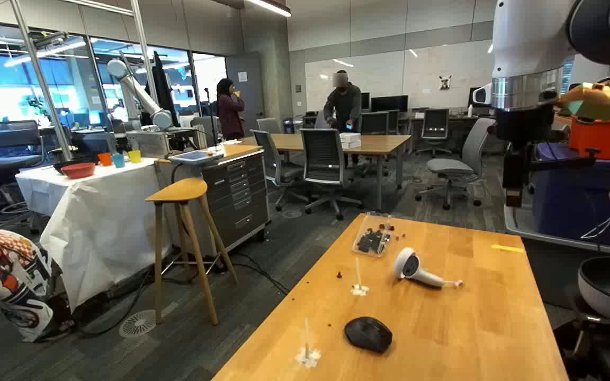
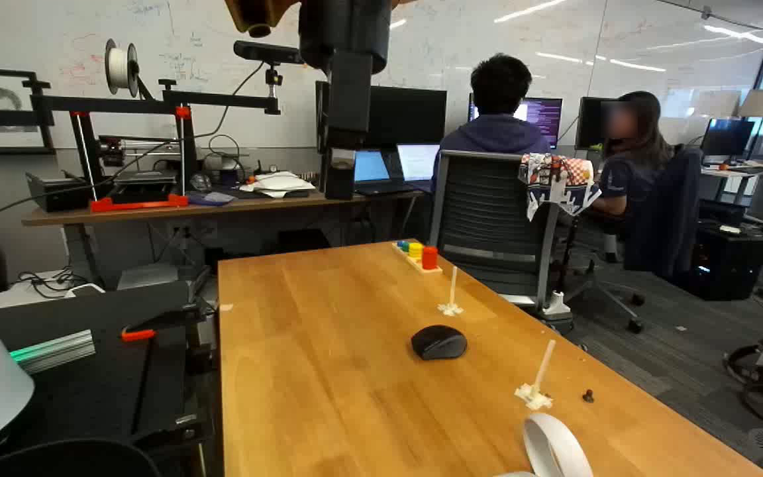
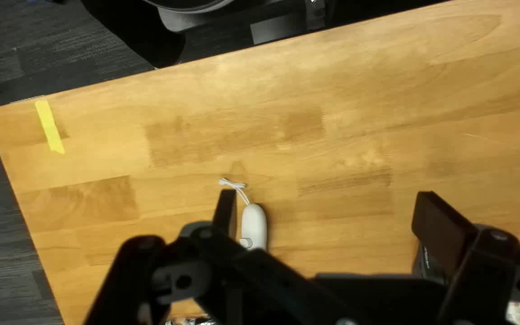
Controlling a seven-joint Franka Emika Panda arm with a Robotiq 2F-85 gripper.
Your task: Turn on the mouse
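The black mouse (image 1: 368, 334) lies on the wooden table (image 1: 464, 328), between a thin upright stick and the table's middle. It also shows on the table in an exterior view (image 2: 439, 342). In the wrist view only a sliver of the mouse (image 3: 426, 264) shows beside and behind the right-hand finger; the rest is hidden. My gripper (image 3: 325, 212) is open, with its fingers wide apart and the table and a white controller seen between the fingertips. In both exterior views the gripper (image 1: 513, 196) hangs well above the table, pointing down, apart from the mouse. It also shows in an exterior view (image 2: 340, 179).
A white controller (image 1: 421, 276) with a cord lies on the table, also in the wrist view (image 3: 254, 223). Two thin sticks (image 1: 359, 272) (image 1: 307, 338) stand taped upright. A clear tray (image 1: 373, 242) holds small dark pieces. A coloured block toy (image 2: 418, 257) sits at an edge.
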